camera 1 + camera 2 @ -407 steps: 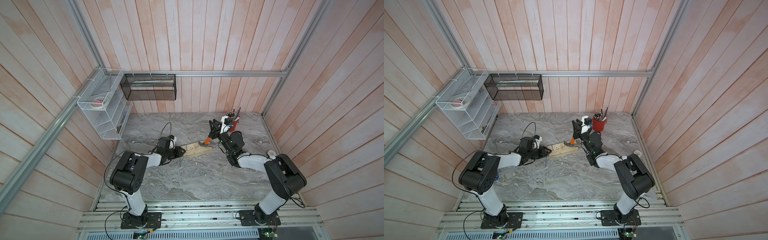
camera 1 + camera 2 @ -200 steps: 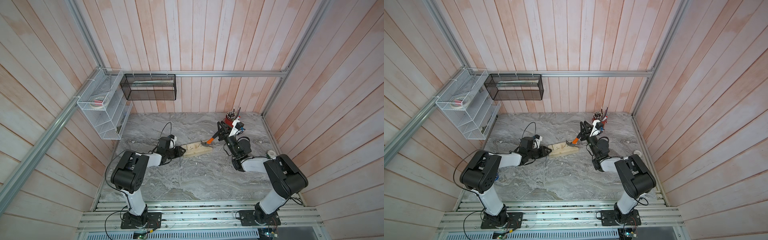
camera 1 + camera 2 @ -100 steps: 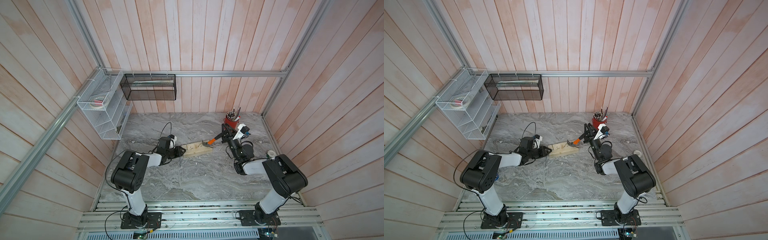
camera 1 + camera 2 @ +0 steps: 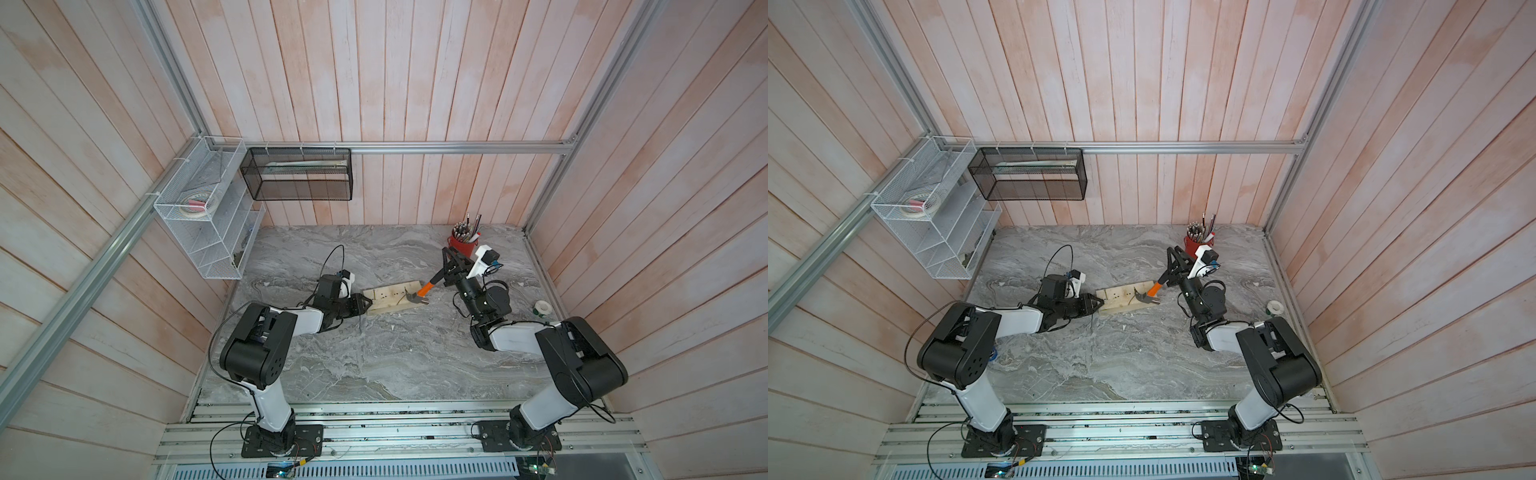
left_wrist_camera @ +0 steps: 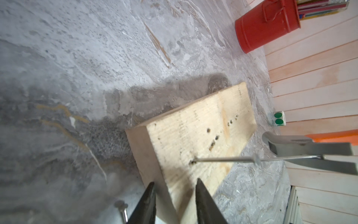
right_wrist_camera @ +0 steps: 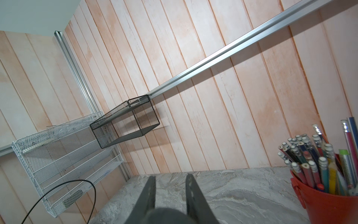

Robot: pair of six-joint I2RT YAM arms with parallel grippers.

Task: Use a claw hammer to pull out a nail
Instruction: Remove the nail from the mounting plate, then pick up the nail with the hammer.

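The claw hammer is held with its steel head in the air above the right end of a pale wooden block. Its orange shaft and black handle rise to the right. My right gripper is shut on the black handle, whose dark butt shows between the fingers. The nail sticks far out of the block, its head at the tips of the steel claw. My left gripper is shut on the block's left end, one finger on each side.
A loose nail lies on the marble table beside the left fingers. A red cup of pencils stands just behind the right gripper. A tape roll lies at the right edge. A white wire rack and black mesh basket hang on the walls.
The right arm has swung the hammer's handle over to the right. The left arm has stayed on the block.
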